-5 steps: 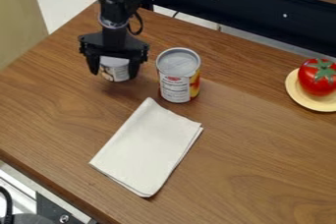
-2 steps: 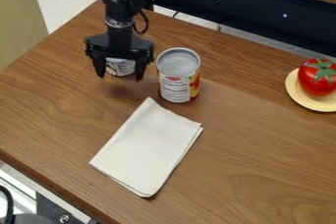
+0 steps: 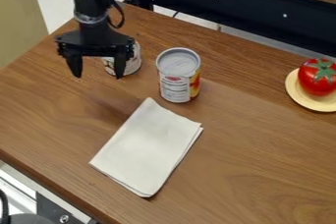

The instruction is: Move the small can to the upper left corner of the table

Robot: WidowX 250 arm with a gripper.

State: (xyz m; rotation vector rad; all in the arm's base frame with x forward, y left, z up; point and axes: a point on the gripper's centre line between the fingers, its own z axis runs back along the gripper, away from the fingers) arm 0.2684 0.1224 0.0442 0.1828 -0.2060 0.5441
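Observation:
My gripper hangs over the upper left part of the wooden table, its fingers spread wide apart. The small can, with a white label, is behind and to the right of the gripper, partly hidden by the right finger. Nothing is held between the fingers.
A larger can with a white, red and yellow label stands just right of the small can. A folded white cloth lies in front of it. At the right edge a tomato rests on a yellow plate.
The gripper first went slightly right, then left. The small can, between the fingers earlier, is now to the gripper's right and a little further right on the table.

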